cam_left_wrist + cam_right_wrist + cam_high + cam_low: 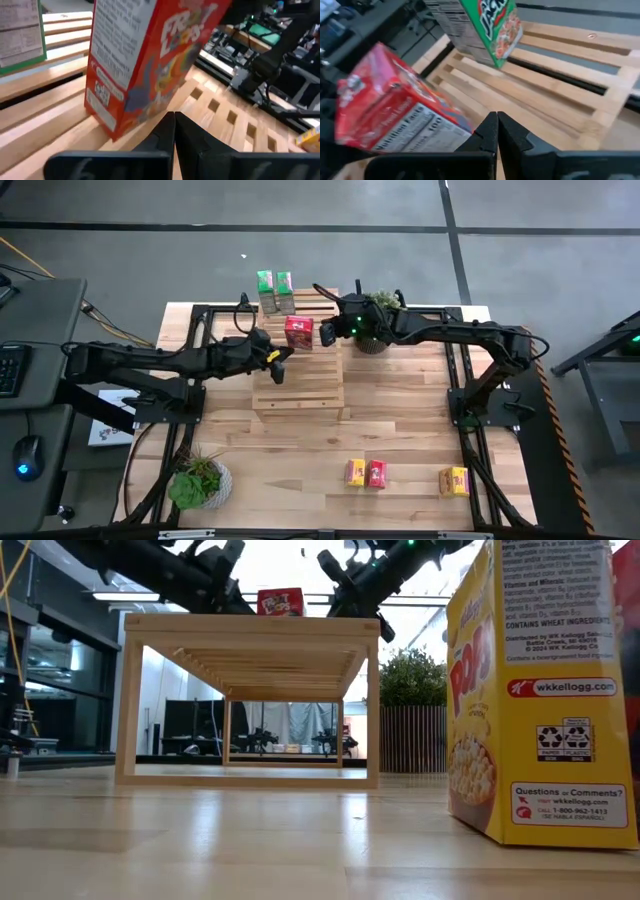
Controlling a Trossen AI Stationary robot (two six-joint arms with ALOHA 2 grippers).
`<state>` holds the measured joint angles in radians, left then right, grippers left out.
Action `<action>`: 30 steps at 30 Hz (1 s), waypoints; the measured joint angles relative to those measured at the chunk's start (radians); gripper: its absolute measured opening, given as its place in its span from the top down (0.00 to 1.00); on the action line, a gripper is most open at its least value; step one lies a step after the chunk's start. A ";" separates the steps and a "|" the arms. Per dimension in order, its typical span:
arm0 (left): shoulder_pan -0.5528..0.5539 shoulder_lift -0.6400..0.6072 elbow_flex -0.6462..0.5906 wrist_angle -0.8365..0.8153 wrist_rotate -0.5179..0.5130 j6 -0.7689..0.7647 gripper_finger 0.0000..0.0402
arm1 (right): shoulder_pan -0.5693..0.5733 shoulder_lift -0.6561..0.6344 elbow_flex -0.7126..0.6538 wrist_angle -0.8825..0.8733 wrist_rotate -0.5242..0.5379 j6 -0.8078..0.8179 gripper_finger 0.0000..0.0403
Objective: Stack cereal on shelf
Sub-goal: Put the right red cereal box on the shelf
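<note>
A red cereal box (pixel 298 332) stands upright on the slats of the light-wood shelf (pixel 300 390). Two green cereal boxes (pixel 275 290) stand at the shelf's far end. My left gripper (pixel 286 356) is shut just near-left of the red box (pixel 145 60). My right gripper (pixel 325 333) is shut close by the box's right side (pixel 395 110). In the low view the red box (pixel 281 602) shows on top of the shelf (pixel 250 640) between the two arms. My left gripper has its shut fingertips (pixel 170 122) right by the red box's bottom edge (pixel 145 122), coming level from the near left; whether they touch it I cannot tell. My right gripper has its shut fingertips (pixel 492 125) beside the box's lower corner (pixel 462 127); I cannot tell whether they touch.
On the table's near part lie a yellow box (pixel 355 472) next to a red one (pixel 377 473), and another yellow box (pixel 454 480) farther right, close to the low camera (pixel 540 690). A potted plant (pixel 200 480) stands near left, another (pixel 378 308) behind the right gripper.
</note>
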<state>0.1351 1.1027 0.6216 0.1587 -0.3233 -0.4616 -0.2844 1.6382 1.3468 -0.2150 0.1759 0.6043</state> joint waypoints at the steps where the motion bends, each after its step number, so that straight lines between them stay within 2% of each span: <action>1: 0.004 0.008 0.000 0.016 0.000 0.000 1.00 | 0.001 0.000 0.000 0.004 -0.007 0.011 1.00; 5: 0.018 0.025 0.000 0.053 0.000 0.000 1.00 | 0.011 0.000 0.000 0.011 -0.016 0.025 1.00; 30: 0.082 0.046 0.000 0.044 0.006 0.001 1.00 | 0.095 0.001 0.000 0.052 -0.035 0.064 1.00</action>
<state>0.2169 1.1484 0.6216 0.2029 -0.3177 -0.4606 -0.1893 1.6390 1.3472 -0.1631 0.1410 0.6685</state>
